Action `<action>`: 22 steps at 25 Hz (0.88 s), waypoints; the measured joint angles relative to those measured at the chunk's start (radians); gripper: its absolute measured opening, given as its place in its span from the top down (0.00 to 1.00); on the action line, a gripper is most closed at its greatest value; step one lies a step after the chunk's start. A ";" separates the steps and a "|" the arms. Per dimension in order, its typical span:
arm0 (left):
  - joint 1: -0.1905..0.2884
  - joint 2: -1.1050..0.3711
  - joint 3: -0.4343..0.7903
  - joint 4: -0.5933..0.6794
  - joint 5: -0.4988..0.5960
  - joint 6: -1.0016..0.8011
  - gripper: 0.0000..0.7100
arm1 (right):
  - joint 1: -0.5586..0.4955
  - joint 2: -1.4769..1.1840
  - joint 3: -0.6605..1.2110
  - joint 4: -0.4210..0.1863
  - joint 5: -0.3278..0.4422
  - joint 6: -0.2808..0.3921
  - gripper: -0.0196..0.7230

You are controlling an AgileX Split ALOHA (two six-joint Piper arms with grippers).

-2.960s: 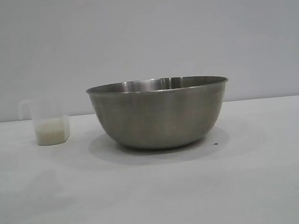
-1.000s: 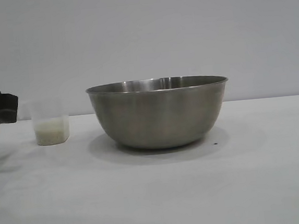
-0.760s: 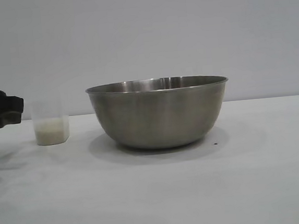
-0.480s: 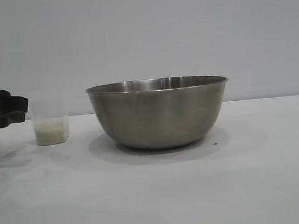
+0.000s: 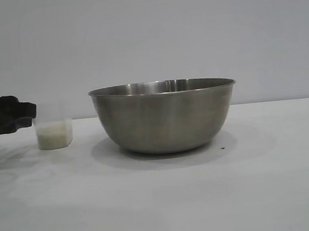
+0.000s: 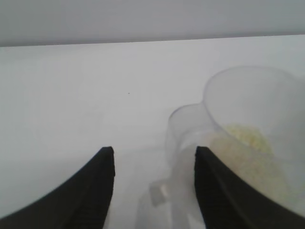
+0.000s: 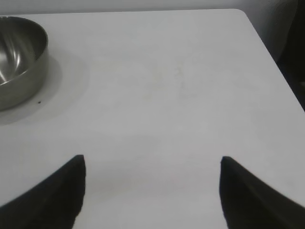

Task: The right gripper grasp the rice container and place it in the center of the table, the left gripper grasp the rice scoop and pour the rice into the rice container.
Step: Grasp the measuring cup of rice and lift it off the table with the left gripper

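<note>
Exterior view, level with the table [image 5: 167, 201]: the rice container [image 5: 164, 116], a wide stainless steel mixing bowl with a thin rim, stands upright near the middle of the white surface, its shadow pooled around its base. A small dark speck [image 5: 223, 148] lies on the surface just beside the bowl's base, toward the right edge. The rice scoop [image 5: 53, 131], a translucent plastic measuring cup, stands upright well apart from the bowl, toward the left edge; the rice [image 5: 54, 136] fills only its lower part as a pale mass.

The left gripper [image 5: 29, 116] reaches in from the left edge, its black tip at the scoop's rim. In the left wrist view its fingers [image 6: 97, 186] are spread, one to each side of the scoop's side handle [image 6: 183, 131]; whether either finger touches the handle cannot be told.

The right gripper [image 7: 152, 191] appears only in its own wrist view, fingers spread wide over bare surface near the right edge, well apart from the bowl and holding nothing.
</note>
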 joint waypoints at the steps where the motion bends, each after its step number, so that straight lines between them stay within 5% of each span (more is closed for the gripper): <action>1: 0.000 0.000 -0.002 0.000 0.000 0.002 0.48 | 0.000 0.000 0.000 0.000 0.000 0.000 0.28; 6: 0.000 0.000 -0.004 0.000 0.000 0.010 0.66 | 0.000 0.000 0.000 0.000 0.000 0.000 0.28; 22: 0.000 0.012 -0.032 0.001 0.000 0.041 0.65 | 0.000 0.000 0.000 0.000 0.000 0.000 0.28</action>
